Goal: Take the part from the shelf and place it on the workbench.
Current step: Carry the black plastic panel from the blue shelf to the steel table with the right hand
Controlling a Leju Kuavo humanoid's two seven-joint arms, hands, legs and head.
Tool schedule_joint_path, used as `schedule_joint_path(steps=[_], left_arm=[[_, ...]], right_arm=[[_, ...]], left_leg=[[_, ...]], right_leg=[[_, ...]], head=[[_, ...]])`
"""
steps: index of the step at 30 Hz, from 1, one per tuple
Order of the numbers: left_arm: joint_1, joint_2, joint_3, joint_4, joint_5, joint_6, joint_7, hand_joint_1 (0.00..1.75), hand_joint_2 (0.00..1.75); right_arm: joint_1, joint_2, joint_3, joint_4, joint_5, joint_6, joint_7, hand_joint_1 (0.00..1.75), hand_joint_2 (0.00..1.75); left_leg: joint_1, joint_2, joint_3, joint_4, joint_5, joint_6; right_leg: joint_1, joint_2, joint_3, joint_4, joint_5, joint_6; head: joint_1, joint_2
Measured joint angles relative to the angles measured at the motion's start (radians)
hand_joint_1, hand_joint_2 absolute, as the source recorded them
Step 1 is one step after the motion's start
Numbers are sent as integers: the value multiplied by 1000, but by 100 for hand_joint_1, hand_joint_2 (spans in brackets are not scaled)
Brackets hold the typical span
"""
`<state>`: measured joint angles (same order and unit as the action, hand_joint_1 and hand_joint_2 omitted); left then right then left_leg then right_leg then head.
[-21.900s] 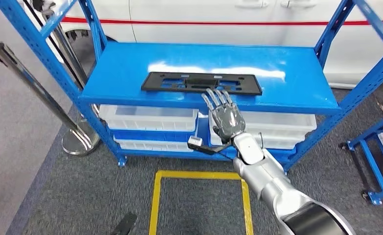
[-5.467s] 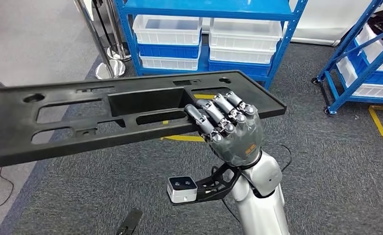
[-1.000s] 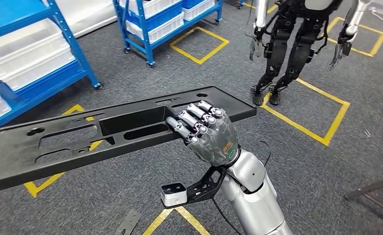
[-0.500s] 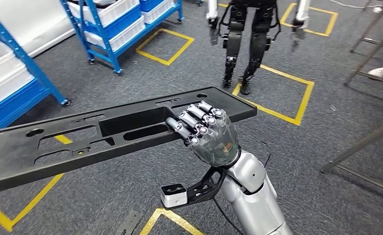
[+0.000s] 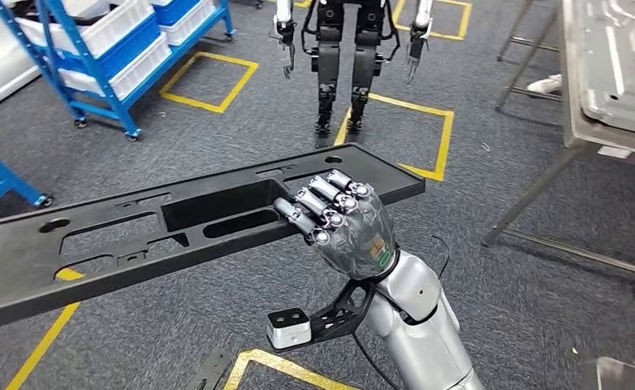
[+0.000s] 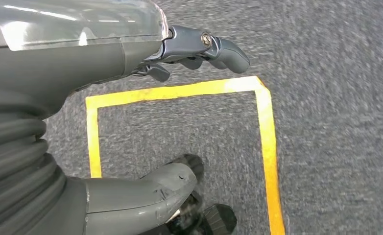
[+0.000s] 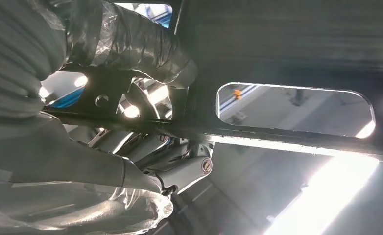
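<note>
part (image 5: 136, 236) | right hand (image 5: 351, 236) back-up, thumb beneath | fingers (image 5: 314, 203) curled over edge

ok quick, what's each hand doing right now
Left hand: open, holding nothing, fingers apart above the carpet.
Right hand: closed on the long black part, fingers curled over its near edge.

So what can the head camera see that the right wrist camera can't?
The head view alone takes in most of the long black part from above, another humanoid robot standing on the carpet, the blue shelf with bins and a metal workbench. The right wrist view alone looks up at the part's underside, with light coming through a rounded slot. Both show the right hand gripping the part's edge.
</note>
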<state>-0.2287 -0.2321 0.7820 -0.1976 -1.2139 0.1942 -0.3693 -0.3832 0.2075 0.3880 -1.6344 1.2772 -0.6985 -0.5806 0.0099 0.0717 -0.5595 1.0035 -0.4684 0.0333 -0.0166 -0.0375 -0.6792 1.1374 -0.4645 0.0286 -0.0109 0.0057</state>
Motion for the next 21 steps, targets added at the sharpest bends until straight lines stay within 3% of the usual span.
schedule_joint_path(steps=[1, 3, 5, 7, 9, 10, 11, 12, 13, 14, 16, 18, 20, 21], left_arm=[[-1, 0, 0, 0, 0, 0, 0, 0, 175], [-2, 0, 0, 0, 0, -1, 0, 0, 175], [-3, -1, 0, 0, 0, -2, 0, 0, 175], [-5, -2, 0, 0, 0, -2, -1, 0, 175], [-5, -2, 0, 0, 1, -3, -1, 0, 175], [-3, -2, 0, 0, 1, -3, -1, 0, 175], [-1, -2, 0, 0, 2, -3, 0, 0, 175], [1, -2, 0, 0, 2, -3, 0, 0, 175], [1, -2, 0, 0, 3, -4, 0, 0, 175], [1, -2, 0, 0, 3, -4, 0, 0, 175], [-1, -2, 0, 0, 3, -5, -1, 0, 175], [-1, -1, 0, 0, 3, -5, -2, 0, 175], [-2, -3, -1, 0, 3, -6, -2, 0, 175], [-4, -4, -1, 0, 2, -6, -2, 0, 175]], right_arm=[[-1, 0, 0, 0, 0, 0, 0, 175, 175], [-2, 0, 0, -1, 1, 0, 1, 175, 175], [-2, 1, 0, -2, 2, 0, 2, 175, 175], [-4, 1, 0, -4, 2, 0, 2, 175, 175], [-6, 1, 0, -3, 3, 0, 3, 175, 175], [-6, 1, 0, -3, 3, 0, 4, 175, 175], [-6, 1, 0, -2, 3, 0, 4, 175, 175], [-6, 1, 0, -2, 3, 0, 5, 175, 175], [-5, 1, 0, -1, 3, 0, 5, 175, 175], [-6, 1, 0, -1, 3, 0, 5, 175, 175], [-7, 1, 0, -1, 3, 0, 5, 175, 175], [-7, 1, 0, 0, 3, 0, 6, 175, 175], [-7, 1, 0, 0, 3, 0, 7, 175, 175], [-7, 0, 0, 0, 3, 0, 7, 175, 175]], left_leg=[[-2, 9, 0, 6, -5, -6], [-7, 26, 1, 13, -13, -17], [-6, 42, 5, 14, -19, -28], [0, 15, -3, 43, -45, -39], [3, -39, -50, 151, -107, -44], [4, -54, -83, 220, -137, -45], [4, -60, -111, 275, -154, -45], [4, -63, -125, 299, -151, -44], [4, -66, -120, 282, -127, -41], [4, -72, -99, 230, -90, -37], [5, -117, -44, 96, -26, -28], [5, -151, -18, 32, -9, -23], [4, -138, -14, 24, -5, -16], [5, -126, -12, 17, 0, -11]], right_leg=[[2, -17, 29, -54, 16, -3], [10, -29, 48, -95, 18, -13], [10, -5, 47, -97, 21, -26], [6, 17, 49, -103, 26, -38], [4, 38, 51, -105, 29, -46], [5, 50, 50, -105, 29, -49], [6, 64, 50, -104, 29, -49], [7, 78, 50, -103, 29, -50], [8, 93, 50, -102, 29, -50], [8, 107, 50, -100, 29, -49], [7, 133, 48, -96, 30, -46], [4, 155, 40, -94, 34, -36], [1, 175, 33, -99, 42, -21], [2, 166, 30, -99, 41, -16]], head=[[0, 0], [0, 0], [0, 0], [-1, 0], [-1, 0], [-1, 0], [-1, 0], [-1, 0], [-1, 0], [-1, 0], [0, 0], [-1, 0], [-1, 0], [0, 0]])
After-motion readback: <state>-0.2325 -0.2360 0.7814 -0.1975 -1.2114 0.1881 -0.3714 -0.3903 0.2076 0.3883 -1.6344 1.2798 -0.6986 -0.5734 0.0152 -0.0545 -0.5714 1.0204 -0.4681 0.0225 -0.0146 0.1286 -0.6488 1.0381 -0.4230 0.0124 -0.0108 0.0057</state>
